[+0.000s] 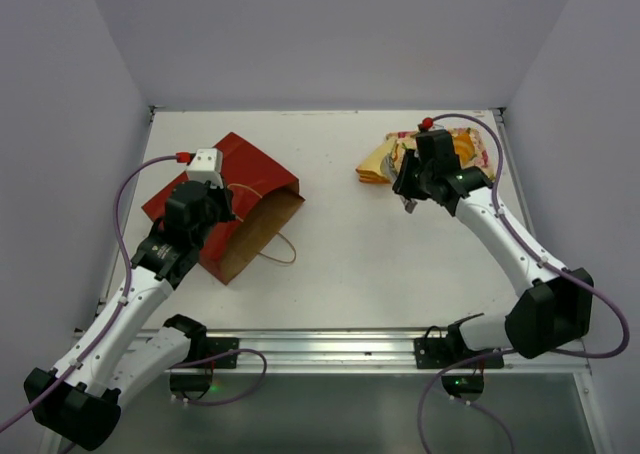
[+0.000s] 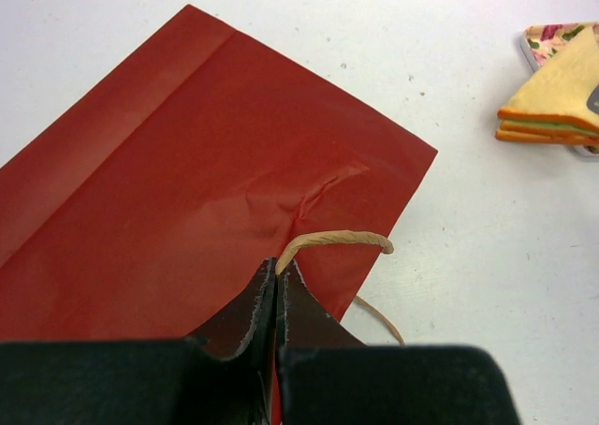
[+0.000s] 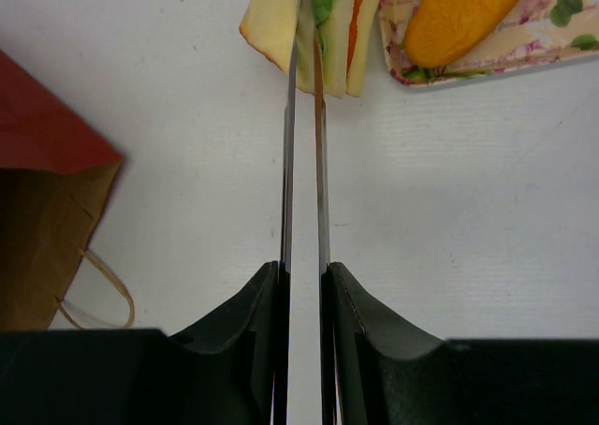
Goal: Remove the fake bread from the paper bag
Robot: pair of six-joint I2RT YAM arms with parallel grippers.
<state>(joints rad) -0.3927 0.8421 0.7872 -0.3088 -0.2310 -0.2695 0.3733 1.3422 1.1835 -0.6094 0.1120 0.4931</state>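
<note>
Right gripper [image 3: 307, 13] pinches one layer of the fake sandwich [image 3: 271, 22] at the flowered tray [image 3: 524, 46] edge; I worry it clings on release. Left gripper [image 2: 278, 271], clamped on the handle [image 2: 337, 240] of the paper bag [image 2: 187, 182], may tug it.

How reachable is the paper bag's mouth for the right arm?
Probably yes: only bare table separates the right gripper from the mouth of the paper bag, though it is shut on the sandwich.
</note>
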